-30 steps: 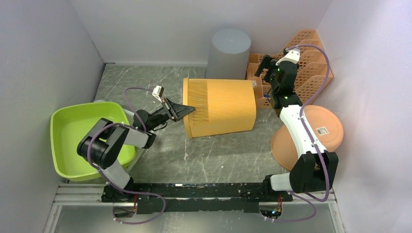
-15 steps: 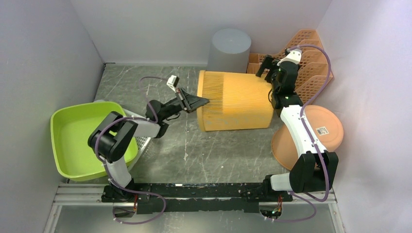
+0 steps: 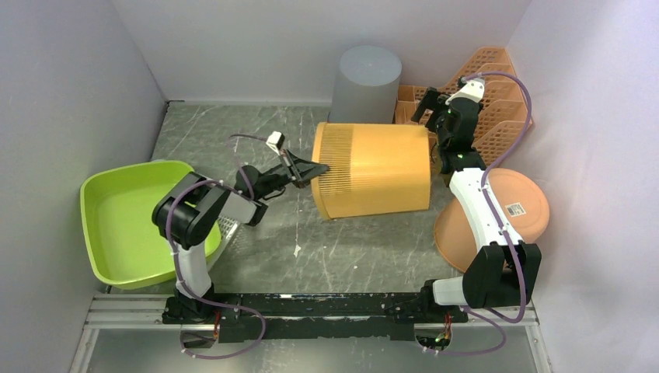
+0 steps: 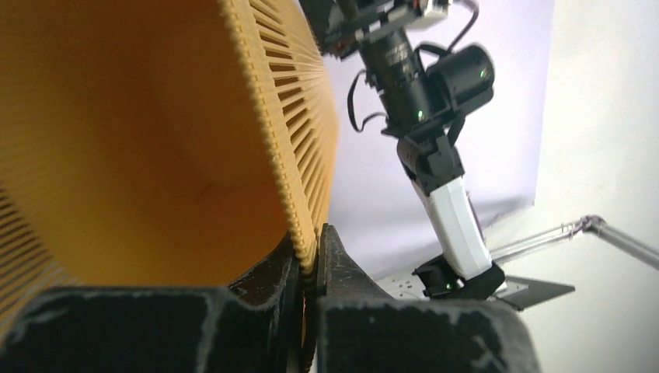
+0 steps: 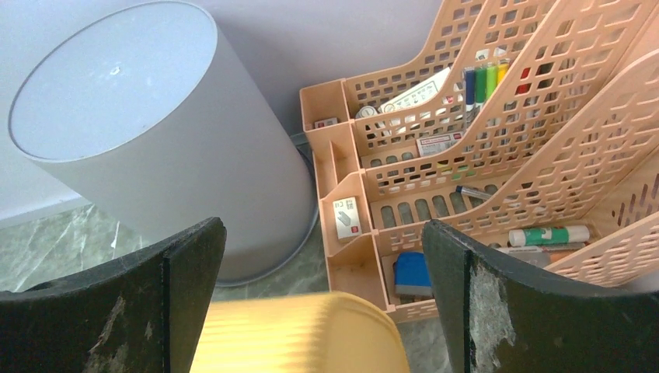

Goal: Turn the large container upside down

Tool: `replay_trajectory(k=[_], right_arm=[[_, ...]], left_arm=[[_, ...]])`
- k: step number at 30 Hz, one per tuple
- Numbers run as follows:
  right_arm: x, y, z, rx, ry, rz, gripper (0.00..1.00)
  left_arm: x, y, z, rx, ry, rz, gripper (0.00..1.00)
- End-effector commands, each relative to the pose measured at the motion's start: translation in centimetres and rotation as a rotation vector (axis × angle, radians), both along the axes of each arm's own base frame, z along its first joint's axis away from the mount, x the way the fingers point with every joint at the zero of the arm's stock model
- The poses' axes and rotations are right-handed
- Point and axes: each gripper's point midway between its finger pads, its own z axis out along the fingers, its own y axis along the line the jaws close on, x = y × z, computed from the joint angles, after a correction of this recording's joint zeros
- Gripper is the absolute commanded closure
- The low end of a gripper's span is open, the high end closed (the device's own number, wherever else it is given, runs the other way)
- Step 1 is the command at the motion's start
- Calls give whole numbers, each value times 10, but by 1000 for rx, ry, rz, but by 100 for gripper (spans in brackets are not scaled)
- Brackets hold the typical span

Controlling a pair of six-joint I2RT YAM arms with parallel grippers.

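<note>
Gripping container (image 3: 377, 171) rim, left end effector (image 3: 319, 166)

Honestly nothing here is readable. The closest thing is a white sticker (image 3: 514, 209) on the round orange dish (image 3: 466, 233) at the right of the table, with dark print that's way too small from overhead. In the right wrist view, the peach desk organizer (image 5: 544, 116) holds a few bits with print: a small white tag (image 5: 347, 217) in a front pocket, a white card (image 5: 414, 92) further back, a little labelled box (image 5: 439, 143) and a white tube with a green band (image 5: 542, 235). All just blurry marks, so no words, brands or numbers.
</note>
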Motion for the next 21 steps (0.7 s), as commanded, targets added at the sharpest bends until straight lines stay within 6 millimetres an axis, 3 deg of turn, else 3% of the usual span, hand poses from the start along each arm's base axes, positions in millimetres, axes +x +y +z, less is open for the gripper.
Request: replay_trajectory(k=[1, 5, 11, 15, 21], right_arm=[[-4, -3, 15, 6, -40, -7, 0], [-8, -9, 26, 18, -56, -41, 0], [-15, -14, 34, 10, -67, -68, 0], [-15, -10, 27, 13, -44, -45, 0], [-15, 6, -5, 28, 54, 33, 0]], left_arm=[[9, 66, 13, -66, -130, 138, 93], [14, 95, -5, -22, -84, 202, 93], [19, 108, -35, 34, -33, 236, 93], [23, 115, -56, 68, 8, 257, 93], [27, 127, -66, 89, 23, 292, 93]])
